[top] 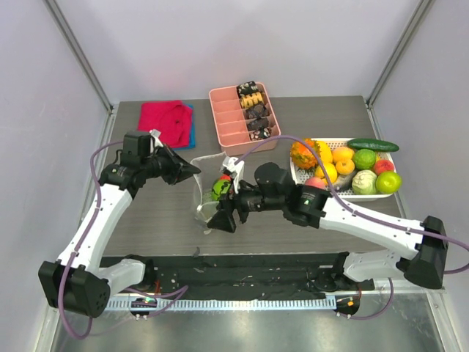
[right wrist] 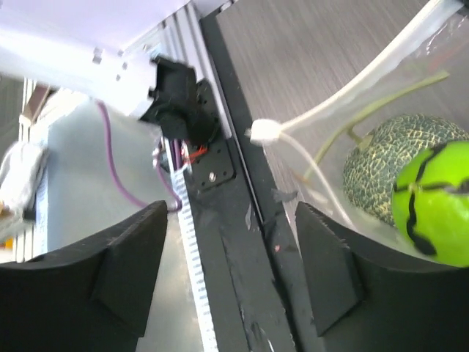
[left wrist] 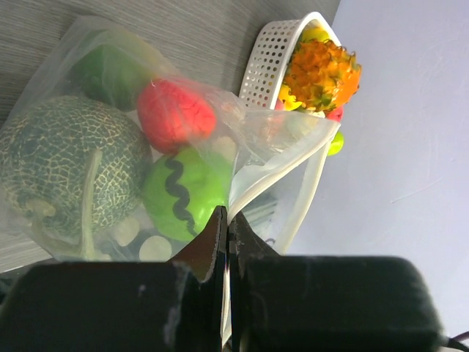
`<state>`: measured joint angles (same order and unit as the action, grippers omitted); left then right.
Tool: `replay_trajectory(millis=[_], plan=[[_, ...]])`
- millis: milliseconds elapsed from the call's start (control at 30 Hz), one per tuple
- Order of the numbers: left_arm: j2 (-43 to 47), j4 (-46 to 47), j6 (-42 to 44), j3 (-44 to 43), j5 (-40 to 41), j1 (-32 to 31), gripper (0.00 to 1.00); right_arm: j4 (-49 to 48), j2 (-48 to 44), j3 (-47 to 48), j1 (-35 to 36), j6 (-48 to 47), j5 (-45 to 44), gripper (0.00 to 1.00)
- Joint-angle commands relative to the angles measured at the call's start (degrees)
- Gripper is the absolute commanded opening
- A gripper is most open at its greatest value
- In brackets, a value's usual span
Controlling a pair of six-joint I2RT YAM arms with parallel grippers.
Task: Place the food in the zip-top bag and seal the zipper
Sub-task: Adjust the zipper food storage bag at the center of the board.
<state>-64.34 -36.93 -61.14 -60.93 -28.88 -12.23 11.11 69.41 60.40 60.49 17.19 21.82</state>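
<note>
- While the zip-top bag [top: 204, 196] is standing upright at the middle of the table [top: 161, 213], the left gripper [top: 195, 169] is pinching its upper rim, jaws fully closed on the plastic
- The left wrist view is showing that grip close up: the two fingers [left wrist: 212, 238] are pressing together with the bag's thick edge strip running between them
- Through the clear wall, that same view is showing the food inside: a red fruit [left wrist: 174, 114], a bright green fruit [left wrist: 183, 192] with a black zigzag, and a netted yellow-green melon [left wrist: 69, 172], all touching one another; a darker green shape behind them is too blurred to name
- From overhead, only specks of red and green are showing through the plastic
- The right gripper [right wrist: 231, 216] is hanging just beside the bag's near end, jaws spread wide and holding nothing
- The zipper is gaping open, only the right wrist view catching its white slider [right wrist: 265, 133] sitting at the end of the strip, apart from both fingers
- The overhead view alone is taking in the pink tray [top: 229, 132] and the red cloth [top: 163, 117] at the far edge; the white basket [top: 333, 140] of spare fruit on the right is also peeking in behind the bag in the left wrist view
</note>
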Motion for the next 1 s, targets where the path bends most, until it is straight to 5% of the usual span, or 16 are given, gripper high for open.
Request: replay_trajectory(millis=[0, 467, 800, 967], plan=[[1.8, 3.6, -3.9, 0.5, 0.7, 0.3, 0.0, -9.9, 4.0, 1.8, 1.7, 5.4, -7.9, 0.77], [5.0, 4.9, -5.0, 3.9, -1.3, 0.3, 0.0, -9.1, 12.8, 10.0, 5.5, 5.7, -29.3, 0.78], [9.0, -1.1, -0.6, 4.4, -1.6, 0.2, 0.0, -1.8, 7.9, 7.1, 3.7, 1.3, -32.5, 0.02], [10.7, -0.6, 1.3, 6.1, -4.5, 0.3, 0.02, -1.6, 2.8, 4.0, 2.4, -7.5, -23.4, 0.01]])
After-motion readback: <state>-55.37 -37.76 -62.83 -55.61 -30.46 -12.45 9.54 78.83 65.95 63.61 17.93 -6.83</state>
